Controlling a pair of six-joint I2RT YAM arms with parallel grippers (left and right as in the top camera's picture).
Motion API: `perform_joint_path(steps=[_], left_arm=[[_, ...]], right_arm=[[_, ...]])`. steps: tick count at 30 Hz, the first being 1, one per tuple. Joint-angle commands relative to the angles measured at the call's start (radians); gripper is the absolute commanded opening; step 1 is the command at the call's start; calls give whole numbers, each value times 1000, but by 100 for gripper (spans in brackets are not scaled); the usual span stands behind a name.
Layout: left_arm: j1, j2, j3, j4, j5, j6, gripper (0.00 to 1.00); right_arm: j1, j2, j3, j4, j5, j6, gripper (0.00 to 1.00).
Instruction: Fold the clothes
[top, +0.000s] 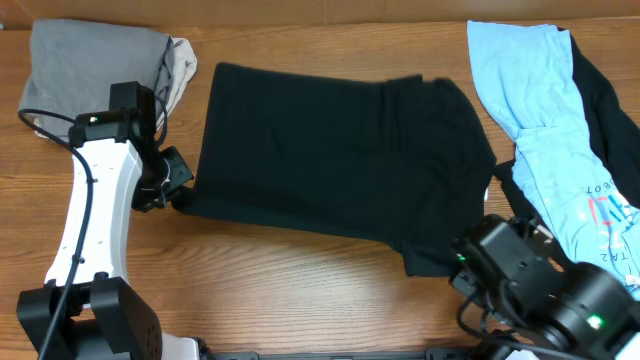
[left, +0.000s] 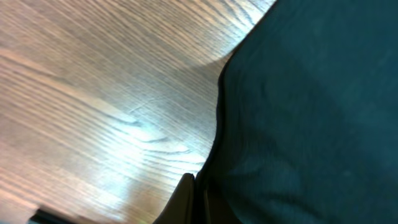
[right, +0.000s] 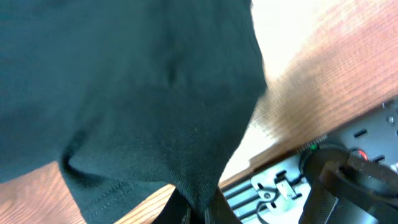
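A: Where's the black T-shirt (top: 340, 150)?
B: Mid-table (top: 300, 290), near edge held up.
A: Claws?
B: Left gripper (top: 178, 196) clamped on its near-left corner, right gripper (top: 455, 262) clamped on near-right hem. Light blue garment (top: 540, 110) far right, grey garment (top: 85, 60) far left.

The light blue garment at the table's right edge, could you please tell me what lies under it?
A black garment pokes out beneath the light blue garment; the covered rest is hidden.
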Motion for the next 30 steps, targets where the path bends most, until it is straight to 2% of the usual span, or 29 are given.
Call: perform_joint_path(steps=[1,7,15,18,26,30], left_arm=[[-2,-8,31,-13,-60,21,4],[-2,-8,26,-2,-63,24,4],[-16,-4,26,53,-72,24,4],[-38,1,26,74,-91,24,4],[-108,50,26,130,-114,23,4],[-121,100,26,157,-114,23,4]], right_arm=[[-7,-6,48,0,71,-53,4],[-7,57,46,6,131,-81,4],[-50,254,46,35,153,-147,4],[-129,320,43,77,123,-235,4],[-368,394,-14,319,-83,-556,4],[-460,451,-37,386,-148,-640,4]])
